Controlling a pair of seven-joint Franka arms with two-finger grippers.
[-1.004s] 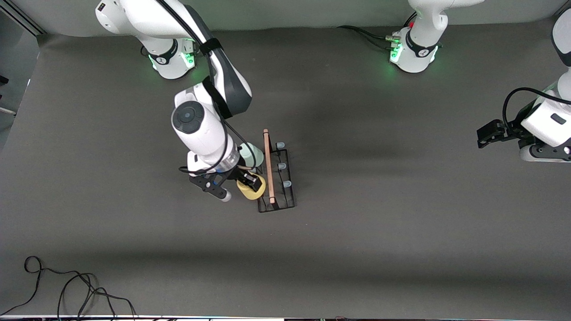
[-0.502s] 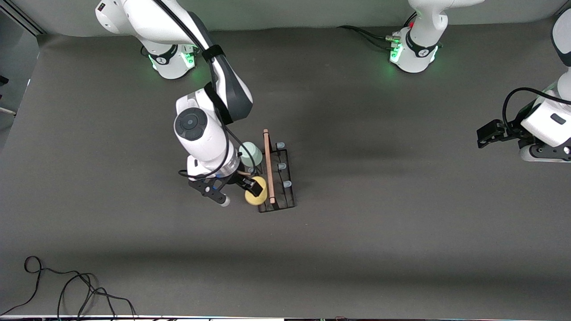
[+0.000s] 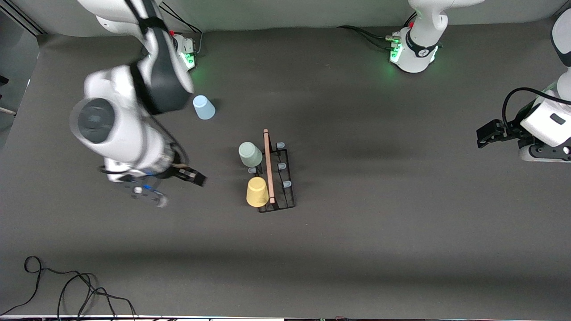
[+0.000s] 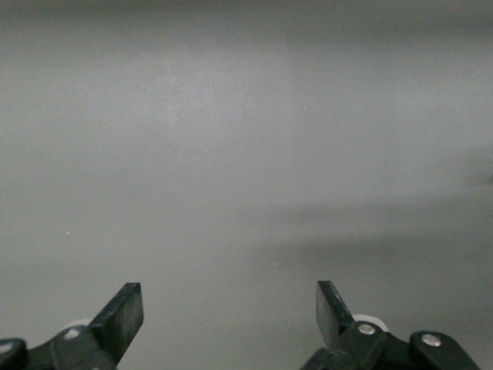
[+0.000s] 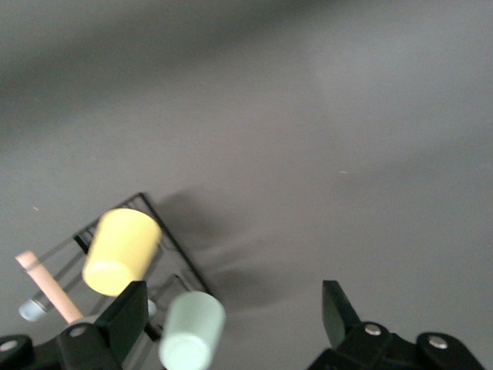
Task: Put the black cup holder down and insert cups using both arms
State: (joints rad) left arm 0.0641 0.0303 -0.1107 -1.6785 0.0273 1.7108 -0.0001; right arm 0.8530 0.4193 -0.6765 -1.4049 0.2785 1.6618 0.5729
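Note:
The black cup holder (image 3: 289, 196) stands mid-table with its wooden rod handle (image 3: 268, 165) on top. The yellow cup (image 3: 258, 191) and the pale green cup (image 3: 250, 154) sit upside down on prongs on the side toward the right arm's end. Three pale-tipped prongs (image 3: 281, 166) on the holder's side toward the left arm's end are bare. The light blue cup (image 3: 204, 107) stands upside down on the table, near the right arm's base. My right gripper (image 3: 176, 187) is open and empty, over the table beside the holder. Its wrist view shows the yellow cup (image 5: 122, 251), green cup (image 5: 192, 331) and my right gripper (image 5: 231, 308). My left gripper (image 3: 486, 133) waits, open (image 4: 229, 312).
A loose black cable (image 3: 67, 285) lies at the table's near edge, toward the right arm's end. The left arm's base (image 3: 415, 49) and the right arm's base (image 3: 185, 49) stand at the table's edge farthest from the front camera.
My right gripper let go of the yellow cup, which stays on the holder, and swung away toward the right arm's end. The light blue cup came into view. The left arm has not moved.

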